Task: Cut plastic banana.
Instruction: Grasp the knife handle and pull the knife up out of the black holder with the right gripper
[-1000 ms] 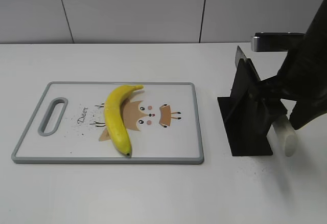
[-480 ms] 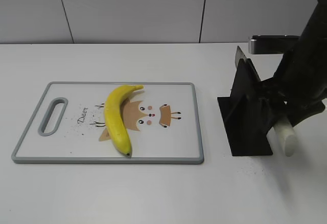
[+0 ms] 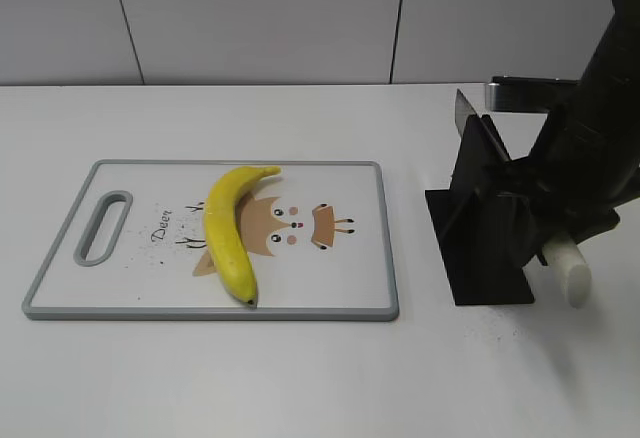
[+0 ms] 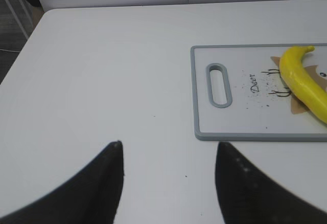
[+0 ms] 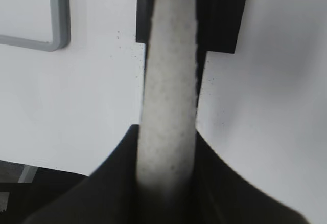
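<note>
The plastic banana (image 3: 228, 233) lies whole and curved on the white cutting board (image 3: 120, 278), stem end toward the far edge. It also shows at the right edge of the left wrist view (image 4: 304, 81). A knife sits in a black stand (image 3: 485, 228) right of the board, with its blade tip (image 3: 463, 108) sticking up and its white handle (image 3: 568, 266) pointing toward me. My right gripper (image 5: 166, 152) is shut on the white knife handle (image 5: 171, 70). My left gripper (image 4: 168, 152) is open and empty above bare table, left of the board (image 4: 240, 111).
The board has a grey rim and a handle slot (image 3: 100, 226) at its left end. The stand's base (image 5: 219, 24) rests on the white table near the board's corner (image 5: 56, 29). A grey panelled wall runs along the back.
My right arm has shifted slightly over the stand, and the white handle's end has moved a little to the right. The banana and the board have not moved.
</note>
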You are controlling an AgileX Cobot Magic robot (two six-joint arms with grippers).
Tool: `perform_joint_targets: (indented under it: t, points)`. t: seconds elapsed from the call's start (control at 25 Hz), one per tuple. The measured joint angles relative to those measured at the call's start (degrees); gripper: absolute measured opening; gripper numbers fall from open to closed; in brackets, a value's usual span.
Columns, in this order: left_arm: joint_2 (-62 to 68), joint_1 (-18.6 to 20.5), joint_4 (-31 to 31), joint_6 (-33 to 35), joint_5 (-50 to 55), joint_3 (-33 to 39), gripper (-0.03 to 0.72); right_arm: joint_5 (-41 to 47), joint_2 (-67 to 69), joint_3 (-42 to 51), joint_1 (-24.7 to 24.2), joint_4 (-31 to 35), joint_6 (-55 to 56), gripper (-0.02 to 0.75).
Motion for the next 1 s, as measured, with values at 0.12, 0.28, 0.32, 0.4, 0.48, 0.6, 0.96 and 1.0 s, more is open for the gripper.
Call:
perform_joint_targets:
  t: [0.12,0.28,0.32,0.4,0.48,0.6,0.96,1.0]
  points:
    - [0.00,0.00,0.10,0.00,0.00,0.00,0.538,1.21,0.00,0.00,0.00,0.26,0.13,0.188]
    - [0.00,0.00,0.10,0.00,0.00,0.00,0.526,2.42,-1.00,-0.40,0.00,0.46,0.18,0.188]
    - [0.00,0.00,0.10,0.00,0.00,0.00,0.526,3.43,-1.28,-0.98,0.00,0.46,0.24,0.188]
    - [0.00,0.00,0.10,0.00,0.00,0.00,0.526,5.85,-1.56,-2.77,0.00,0.46,0.34,0.188]
    - [0.00,0.00,0.10,0.00,0.00,0.00,0.526,8.05,-1.81,-5.21,0.00,0.20,0.40,0.188]
    - [0.00,0.00,0.10,0.00,0.00,0.00,0.525,9.11,-2.55,-8.48,0.00,-0.19,0.44,0.190]
    - [0.00,0.00,0.15,0.00,0.00,0.00,0.525,9.12,-5.34,-17.85,0.07,1.26,-14.45,0.183]
    - [0.00,0.00,0.15,0.00,0.00,0.00,0.525,9.12,-5.34,-18.84,0.07,1.71,-17.12,0.183]
